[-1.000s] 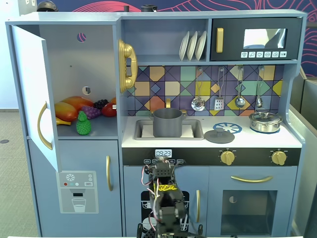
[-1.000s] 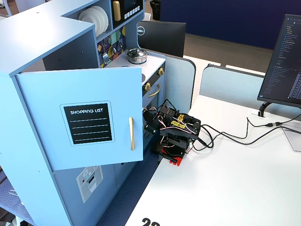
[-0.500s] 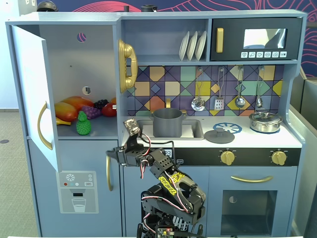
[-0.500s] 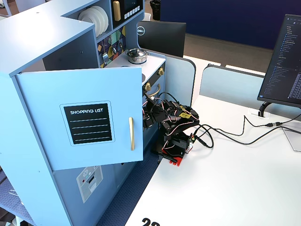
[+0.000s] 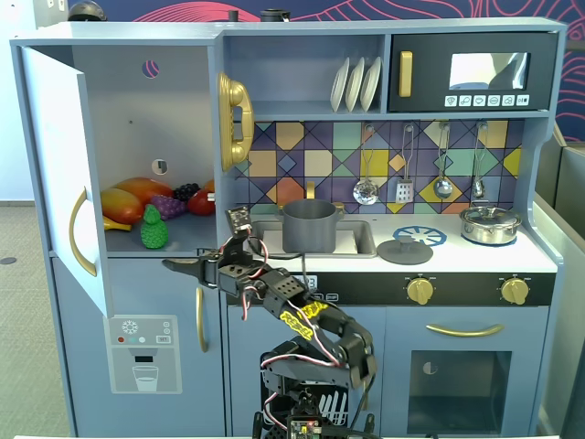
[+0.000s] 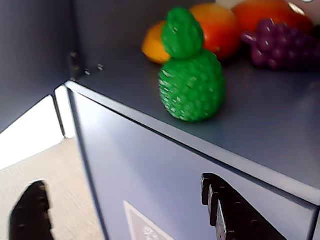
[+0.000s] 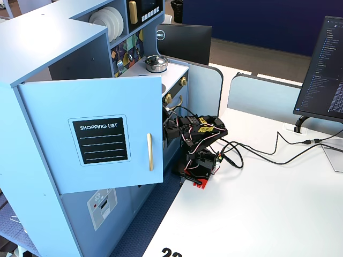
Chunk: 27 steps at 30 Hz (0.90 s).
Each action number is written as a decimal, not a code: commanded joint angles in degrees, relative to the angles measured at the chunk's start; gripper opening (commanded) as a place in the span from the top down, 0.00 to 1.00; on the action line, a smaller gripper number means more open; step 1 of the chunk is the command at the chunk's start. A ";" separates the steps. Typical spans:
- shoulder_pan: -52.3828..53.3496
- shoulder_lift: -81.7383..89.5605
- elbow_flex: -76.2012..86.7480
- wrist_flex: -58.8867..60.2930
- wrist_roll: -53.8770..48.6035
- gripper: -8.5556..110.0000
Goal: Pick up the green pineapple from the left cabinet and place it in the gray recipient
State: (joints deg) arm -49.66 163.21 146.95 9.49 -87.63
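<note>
The green pineapple stands upright at the front of the shelf in the left cabinet, whose door hangs open. In the wrist view the pineapple sits near the shelf edge, above and beyond my gripper. Its black fingers are spread wide with nothing between them. In a fixed view the gripper points left, just below the shelf's front edge and slightly right of the pineapple, without touching it. The gray recipient stands in the sink. The open door hides the gripper in the side fixed view.
An orange-red mango, purple grapes and other fruits lie behind the pineapple. A gray lid and a silver lidded pot sit on the counter. The gold door handle juts out left. Cables trail over the white table.
The arm has unfolded from its low rest pose, risen and reached left. The gripper now sits open just below the cabinet shelf near the pineapple.
</note>
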 commanded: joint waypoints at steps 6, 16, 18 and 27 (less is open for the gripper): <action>7.47 -13.54 -7.73 -11.87 0.35 0.58; 6.68 -19.51 -10.46 -14.33 -2.90 0.53; 6.33 -20.92 -11.43 -14.59 -3.87 0.53; 5.10 -27.77 -16.79 -16.61 -5.63 0.54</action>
State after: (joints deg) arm -43.77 136.93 135.62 -5.01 -92.29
